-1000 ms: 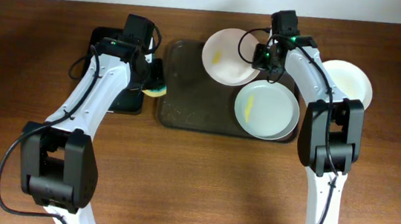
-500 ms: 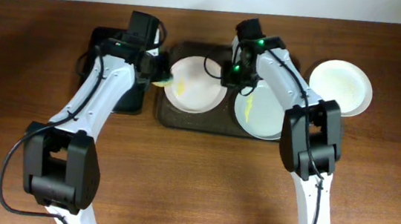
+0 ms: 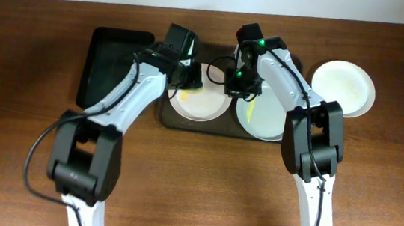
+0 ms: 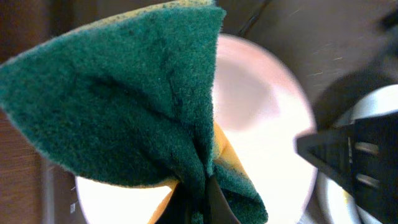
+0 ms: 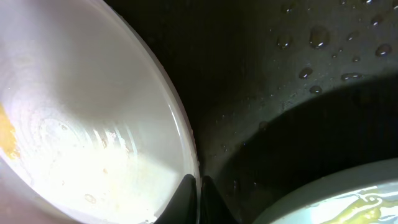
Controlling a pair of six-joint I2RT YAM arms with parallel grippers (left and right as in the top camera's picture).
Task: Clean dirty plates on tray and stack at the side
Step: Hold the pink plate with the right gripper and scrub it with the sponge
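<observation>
We look down at the big brown table (image 3: 18,146). On it lies the large dark tray (image 3: 165,118). A smaller black tray (image 3: 111,51) lies just beside its left end.

Three white plates come next. The left plate (image 3: 201,105) and the right plate (image 3: 268,116) lie on the large tray, close together. The side plate (image 3: 344,86) sits on the table, off the tray's right end. We cannot tell if it is clean.

A second ago the left plate was up at the far edge of the tray, and the sponge waited by the black tray. Now that plate is down at the tray's left end. The green and yellow sponge (image 4: 124,93) has come over it and hangs right above it. So we think the wiping is about to start, and two plates are yet to be cleaned and stacked.

The left gripper (image 4: 200,196) is pinched tight on the sponge, which folds up from its tips. The right gripper (image 5: 198,186) is closed narrow on the rim of the left plate, holding it in place.

A yellow smear (image 5: 7,134) shows on the left plate. Small water drops (image 5: 320,34) dot the tray.
</observation>
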